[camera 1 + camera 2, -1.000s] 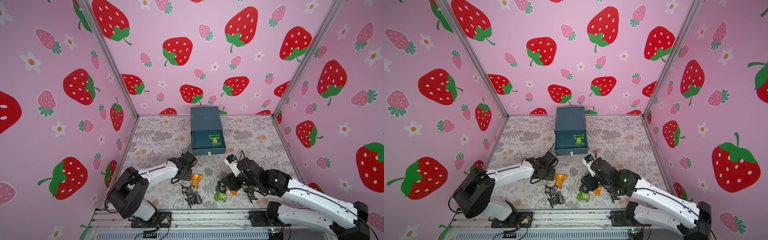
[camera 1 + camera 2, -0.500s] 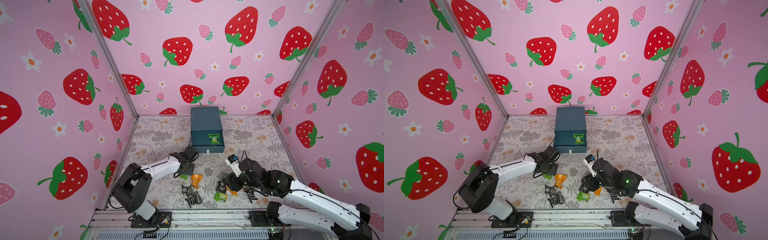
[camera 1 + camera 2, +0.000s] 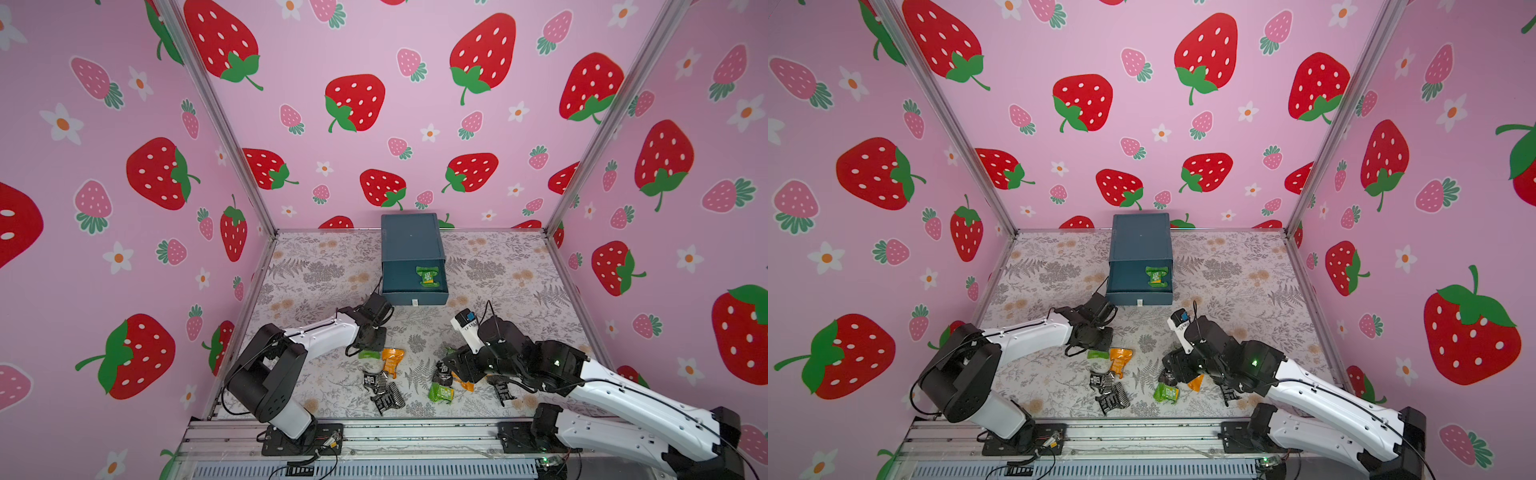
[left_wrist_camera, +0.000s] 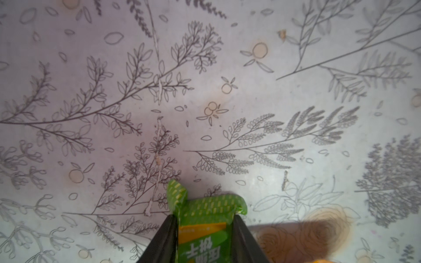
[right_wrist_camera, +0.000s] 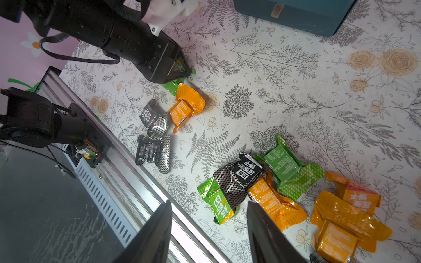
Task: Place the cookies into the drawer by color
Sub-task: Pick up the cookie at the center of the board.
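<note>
Left wrist view: the left gripper (image 4: 205,218) has its two fingers pressed against either side of a green cookie (image 4: 208,206). The cookie's long axis runs along the fingers, and its crimped end pokes out past the tips. It lies on the floral mat (image 3: 332,266), just beside an orange cookie (image 3: 392,359) and well in front of the drawer (image 3: 411,245). The right gripper (image 5: 209,202) hangs with its jaws apart over a mixed pile (image 5: 262,182), gripping nothing. A second ago the left gripper was a little farther from the drawer. The right one sits much where it was.
</note>
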You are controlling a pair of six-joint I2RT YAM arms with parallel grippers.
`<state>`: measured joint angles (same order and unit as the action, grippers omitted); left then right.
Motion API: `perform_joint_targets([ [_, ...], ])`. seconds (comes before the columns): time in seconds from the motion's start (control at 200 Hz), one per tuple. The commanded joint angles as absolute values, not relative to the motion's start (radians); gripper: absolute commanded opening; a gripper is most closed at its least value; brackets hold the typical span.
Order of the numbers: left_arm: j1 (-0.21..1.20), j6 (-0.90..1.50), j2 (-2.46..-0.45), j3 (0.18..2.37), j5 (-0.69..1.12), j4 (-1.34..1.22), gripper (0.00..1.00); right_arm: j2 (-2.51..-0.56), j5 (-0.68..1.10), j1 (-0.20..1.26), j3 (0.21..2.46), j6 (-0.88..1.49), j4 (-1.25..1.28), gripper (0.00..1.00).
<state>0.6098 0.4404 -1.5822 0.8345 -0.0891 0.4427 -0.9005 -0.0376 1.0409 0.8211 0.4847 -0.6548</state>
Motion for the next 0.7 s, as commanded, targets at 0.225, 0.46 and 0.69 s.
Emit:
perform_joint_targets([
  [0.225,0.627,0.522,-1.502,0.775,-0.108,0.502,0.40,-0.895,-0.035,1.043,0.815,0.480,-0.648,0.58],
  [0.46,0.624,0.560,-1.391,0.728,-0.073,0.461,0.22,-0.872,-0.043,1.042,0.810,0.535,-0.636,0.60],
  [0.69,0.560,0.577,-1.149,0.718,-0.019,0.495,0.25,-0.802,-0.076,1.042,0.704,0.702,-0.469,0.73],
])
